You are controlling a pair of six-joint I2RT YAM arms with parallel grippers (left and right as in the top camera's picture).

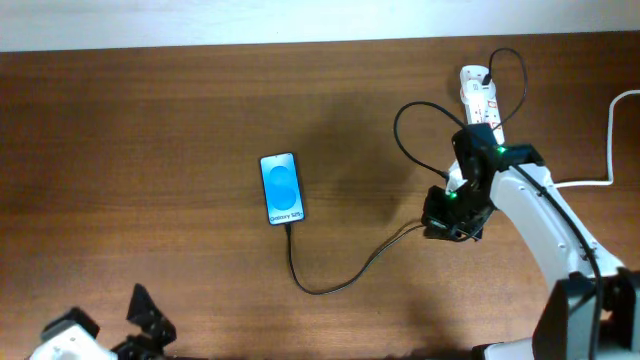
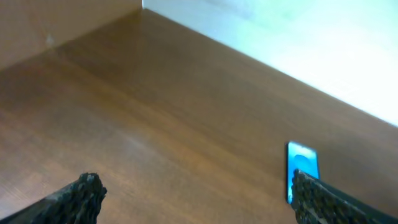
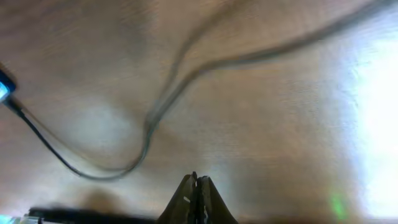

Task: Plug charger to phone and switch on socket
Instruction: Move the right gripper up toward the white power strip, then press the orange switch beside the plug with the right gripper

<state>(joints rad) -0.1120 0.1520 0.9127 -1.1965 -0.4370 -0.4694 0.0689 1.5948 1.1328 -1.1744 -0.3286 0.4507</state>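
The phone [image 1: 281, 187] lies flat near the middle of the worktop [image 1: 150, 130], screen up and lit blue. The charger [image 1: 330, 285] meets the phone's lower edge. The connector appears seated, but the joint is too small to confirm. The black cable sags toward the front edge, rises to the right and loops up to the socket [image 1: 478, 95]. The socket lies at the far right of the worktop, and its white cord [image 1: 611, 140] trails off to the right.

The right end effector [image 3: 195, 186] has its fingers pressed together and pinches nothing. It hangs over the cable, between phone and socket and nearer the socket. The left end effector [image 2: 194, 183] is spread wide and empty at the front left, well apart from everything.

Step in hand, by judgement: operate the socket switch.
- Use the closed fingertips as one blunt probe.
- Approach from above, clear of the cable loops beside the strip.
- Press straight down so the light strip does not slide.
- Do not drag the cable; tension may unseat the connector.

The worktop is dark brown wood grain. A pale wall [image 1: 200, 20] borders its far edge.
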